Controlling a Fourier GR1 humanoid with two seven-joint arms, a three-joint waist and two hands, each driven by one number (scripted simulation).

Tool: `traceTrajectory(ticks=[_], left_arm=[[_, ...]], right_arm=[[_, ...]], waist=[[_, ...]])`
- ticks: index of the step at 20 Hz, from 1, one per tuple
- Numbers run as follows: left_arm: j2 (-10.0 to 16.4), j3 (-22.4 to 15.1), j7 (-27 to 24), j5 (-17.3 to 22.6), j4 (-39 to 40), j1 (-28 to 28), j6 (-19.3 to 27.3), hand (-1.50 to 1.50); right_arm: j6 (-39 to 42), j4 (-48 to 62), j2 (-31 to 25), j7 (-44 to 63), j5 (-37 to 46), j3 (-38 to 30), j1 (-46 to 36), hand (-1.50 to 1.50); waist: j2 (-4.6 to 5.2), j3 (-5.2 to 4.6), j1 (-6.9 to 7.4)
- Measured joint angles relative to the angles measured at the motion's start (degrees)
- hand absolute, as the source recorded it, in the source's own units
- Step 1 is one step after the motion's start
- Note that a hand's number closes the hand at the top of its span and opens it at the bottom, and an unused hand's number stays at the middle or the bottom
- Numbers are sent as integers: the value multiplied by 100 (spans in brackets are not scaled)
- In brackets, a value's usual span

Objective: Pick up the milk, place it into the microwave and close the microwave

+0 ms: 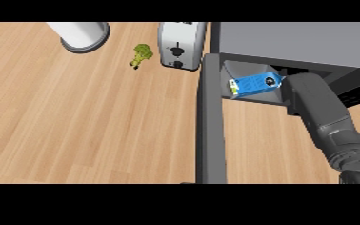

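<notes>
The placing step looks almost done: the blue milk carton with a pale label at one end (255,84) lies on its side, slightly tilted, inside the open front of the boxy grey microwave (288,40) at the upper right of the light wooden counter (91,124). The grey right forearm (320,114) comes up from the lower right corner and reaches into the opening. The right robot hand (288,80) at its end sits just beside the carton's right end, mostly covered by the wrist and the shadow of the cavity, so whether it is clasping the carton or spread apart from it cannot be told. Nor is it clear whether the carton rests on the microwave floor. The left robot hand does not show. The dark grey microwave door (211,124) stands swung wide open, seen edge-on as 1 long bar running toward the robot, hinged at the left of the opening. The next move probably calls for freeing the carton and drawing the forearm back out, since it lies where the door must swing, then pushing the door from its left face until it shuts. A silver toaster (181,45), a small green vegetable (143,55) and a white cylinder on a round grey base (81,33) stand well apart to the left
</notes>
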Motion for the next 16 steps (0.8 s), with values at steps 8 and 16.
traceTrajectory(ticks=[8,16], left_arm=[[103,-43,53,-25,105,-209,41,-150],[201,-47,84,-64,211,-359,32,-150]], right_arm=[[-290,90,-52,-43,-133,-162,16,150],[-418,183,-112,-116,-252,-269,9,150]], waist=[[-12,-47,71],[-10,-63,151]])
